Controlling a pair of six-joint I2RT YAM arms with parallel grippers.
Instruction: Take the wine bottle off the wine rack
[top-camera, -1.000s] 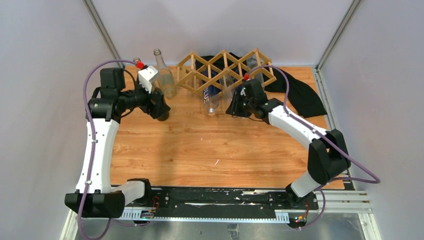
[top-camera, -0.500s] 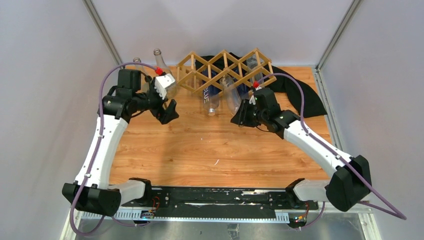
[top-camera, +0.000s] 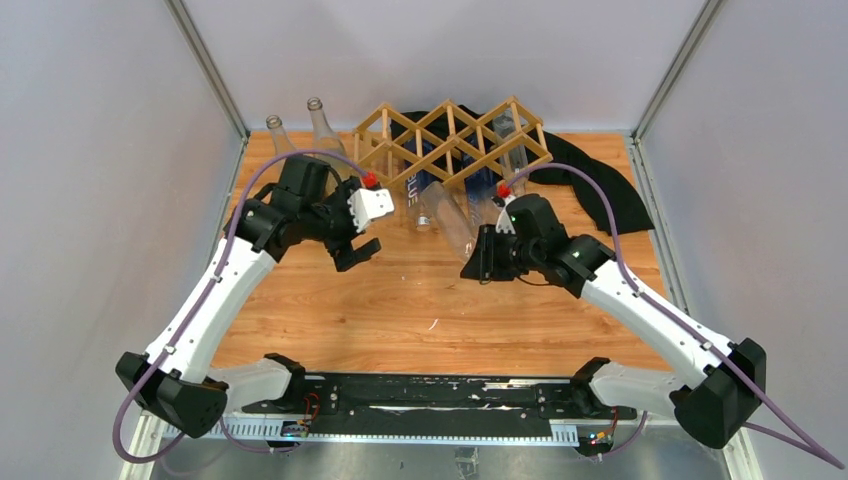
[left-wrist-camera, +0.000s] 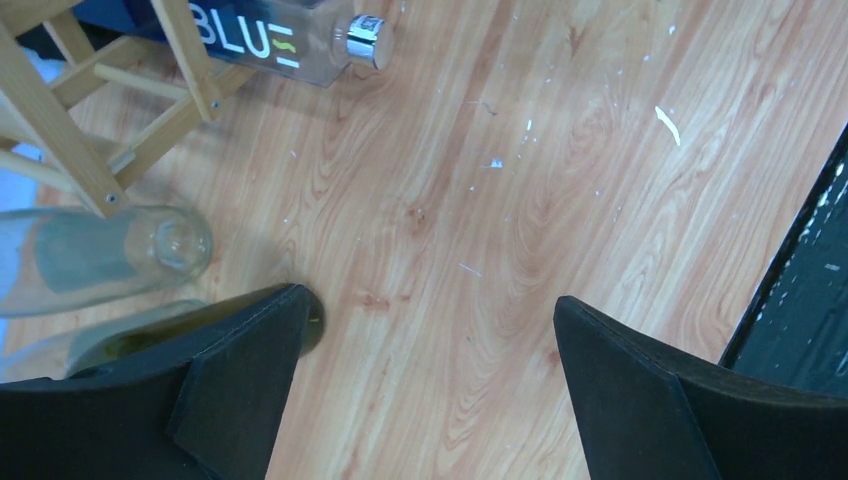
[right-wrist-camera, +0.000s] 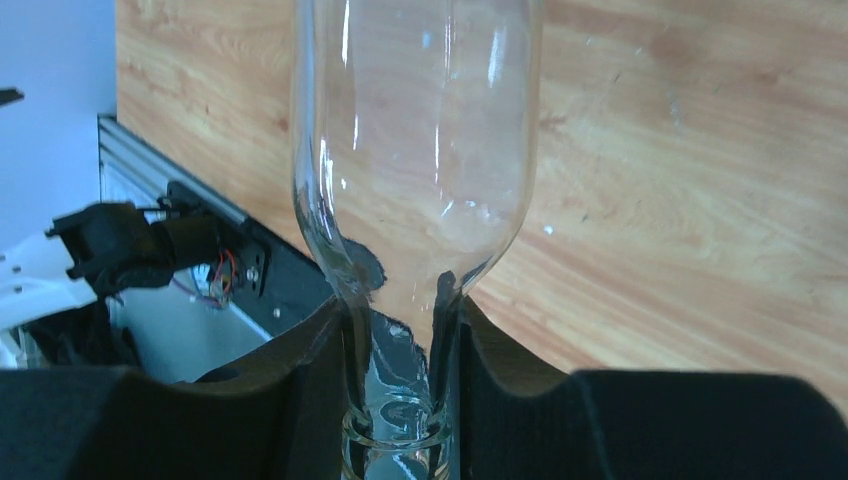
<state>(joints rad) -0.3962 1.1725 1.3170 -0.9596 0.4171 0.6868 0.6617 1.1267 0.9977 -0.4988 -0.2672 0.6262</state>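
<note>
Wine rack: light natural-wood lattice of diamond cells (top-camera: 450, 135), standing at the middle of the table's far edge.
Wine bottle: clear glass bottle (right-wrist-camera: 415, 150), lying tilted. Its base is at the rack's near side and its neck points to the near edge. Whether the base is out of its cell cannot be told.
Right gripper (right-wrist-camera: 400, 310): fingers (right-wrist-camera: 320, 380) clamped on the bottle's neck, one on each side just below the shoulder.
Left gripper (left-wrist-camera: 430, 300): spread wide, holding nothing, above the bare wooden tabletop (left-wrist-camera: 480, 180) near the rack's left end.
Second bottle: blue-labelled bottle (top-camera: 418, 190), lying in the rack.
</note>
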